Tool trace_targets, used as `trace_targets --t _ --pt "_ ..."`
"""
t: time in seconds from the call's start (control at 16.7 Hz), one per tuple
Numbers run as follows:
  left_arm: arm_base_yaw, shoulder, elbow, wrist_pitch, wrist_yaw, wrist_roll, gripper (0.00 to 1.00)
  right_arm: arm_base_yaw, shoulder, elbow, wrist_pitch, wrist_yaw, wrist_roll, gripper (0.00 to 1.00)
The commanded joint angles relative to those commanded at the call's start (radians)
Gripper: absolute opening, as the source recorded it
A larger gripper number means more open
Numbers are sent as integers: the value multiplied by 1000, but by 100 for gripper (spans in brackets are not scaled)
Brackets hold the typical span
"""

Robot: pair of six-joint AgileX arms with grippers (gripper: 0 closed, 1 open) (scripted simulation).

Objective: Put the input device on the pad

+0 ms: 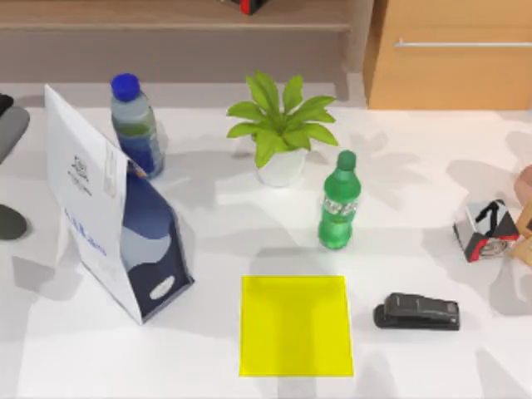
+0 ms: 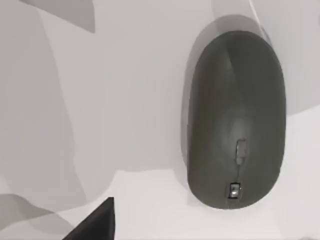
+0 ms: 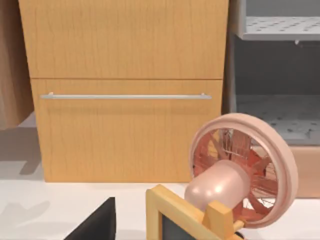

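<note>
The input device (image 2: 235,120) lies flat on the white tabletop (image 2: 125,100) directly under my left wrist camera, so I judge my left arm is poised above it for a straight downward grasp. In the top view a grey rounded shape at the far left edge, well left of the pad (image 1: 295,325), may be it, though I cannot be sure. I cannot tell whether my left gripper is spread or closed; the same goes for my right, which is parked facing a wooden cabinet (image 3: 125,90) and a pink fan (image 3: 240,170).

The pad sits flat and bare, its whole yellow face open to receive the device, with a black stapler (image 1: 416,312) just right of it.

The device is a smooth dark-grey oblong with rounded ends, a small wheel slot and a tiny button near one end.
</note>
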Motion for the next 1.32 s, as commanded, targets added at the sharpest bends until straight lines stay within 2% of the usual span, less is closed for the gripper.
trace_targets --t 0.36,0.72,1.32 --pt "5 92 -158 265 1 6 100 0 0 0 0 0 0 100" --pt "6 110 -192 308 1 6 100 0 0 0 0 0 0 100" --pt "6 110 -192 308 1 6 25 0 0 0 0 0 0 100"
